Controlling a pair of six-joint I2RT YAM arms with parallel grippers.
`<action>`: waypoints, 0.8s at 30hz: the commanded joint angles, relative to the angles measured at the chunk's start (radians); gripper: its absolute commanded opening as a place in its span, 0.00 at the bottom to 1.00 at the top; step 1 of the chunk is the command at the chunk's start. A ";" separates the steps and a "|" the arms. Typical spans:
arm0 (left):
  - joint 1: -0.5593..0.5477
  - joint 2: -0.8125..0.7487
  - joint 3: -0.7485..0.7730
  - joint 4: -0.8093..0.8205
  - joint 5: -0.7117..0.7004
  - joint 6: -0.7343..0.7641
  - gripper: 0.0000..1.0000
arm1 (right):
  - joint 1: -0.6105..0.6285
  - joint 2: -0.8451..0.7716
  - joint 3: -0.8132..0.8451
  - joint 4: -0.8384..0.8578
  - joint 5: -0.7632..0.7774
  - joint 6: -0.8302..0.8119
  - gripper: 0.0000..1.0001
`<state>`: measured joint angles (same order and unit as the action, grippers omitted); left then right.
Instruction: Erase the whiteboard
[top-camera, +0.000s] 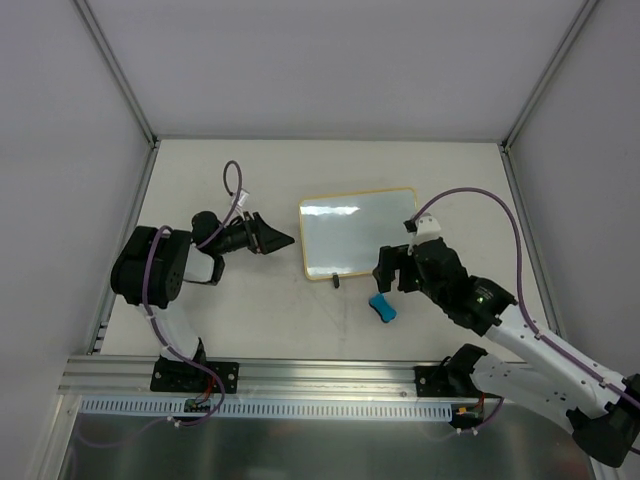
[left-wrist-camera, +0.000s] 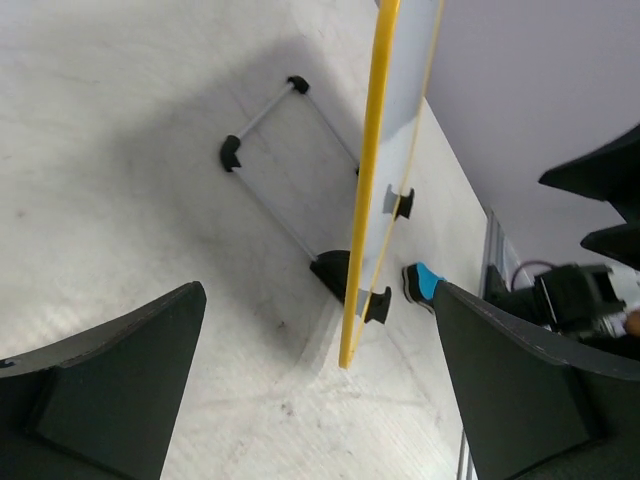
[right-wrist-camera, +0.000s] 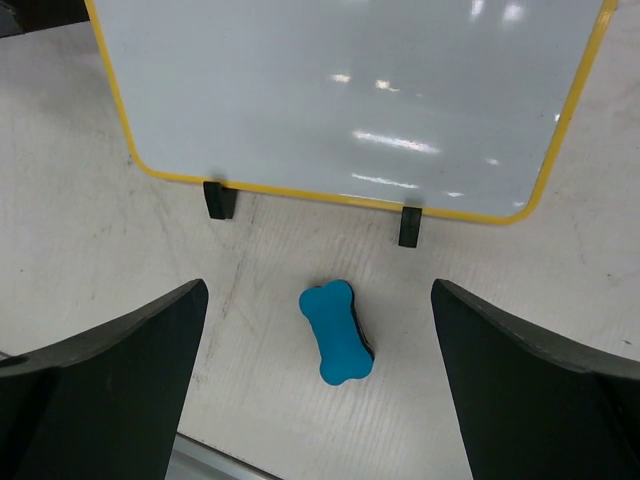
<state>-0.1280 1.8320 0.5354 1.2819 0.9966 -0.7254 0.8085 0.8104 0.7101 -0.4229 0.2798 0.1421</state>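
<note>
Left gripper (top-camera: 278, 239) first: jaws spread wide, nothing between them, fingers pointing right at the left short edge of the whiteboard (top-camera: 360, 233) and hanging just clear of it. From its wrist camera the two dark fingers (left-wrist-camera: 110, 390) sit far apart at the bottom corners, and the board appears nearly edge-on between them as a thin yellow frame line standing up off the table (top-camera: 250, 320). Beyond that edge, a thin grey rod stand (left-wrist-camera: 275, 165) with black end pieces rests on the tabletop on the board's back side.

Over to the right gripper (top-camera: 386, 272): also gaping wide and holding nothing, hovering near the board's lower right corner. Its wrist view looks down between the open fingers (right-wrist-camera: 100, 380) at a blue bone-shaped eraser (right-wrist-camera: 337, 331), which lies flat on the table just in front of the board, untouched, nearer the right foot (right-wrist-camera: 408, 226) than the left foot (right-wrist-camera: 220, 198).

The whiteboard itself sits mid-table between the two arms, propped on its two black feet, its long side running left to right, with the face toward the arm bases. Its surface is glossy white with bright glints of light across it. The eraser lies apart from the frame's bottom edge.
</note>
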 joint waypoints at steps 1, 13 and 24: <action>0.033 -0.149 -0.082 0.386 -0.124 0.069 0.99 | -0.031 -0.030 0.034 0.024 0.036 -0.074 0.99; 0.064 -0.871 -0.172 -0.533 -0.518 0.262 0.99 | -0.176 -0.116 -0.090 0.263 -0.168 -0.131 0.99; 0.053 -1.135 -0.354 -0.667 -0.601 0.196 0.99 | -0.183 -0.128 -0.224 0.458 -0.145 -0.147 0.99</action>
<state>-0.0711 0.7658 0.1936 0.6548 0.4503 -0.5282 0.6315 0.7021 0.5079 -0.0853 0.1276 0.0128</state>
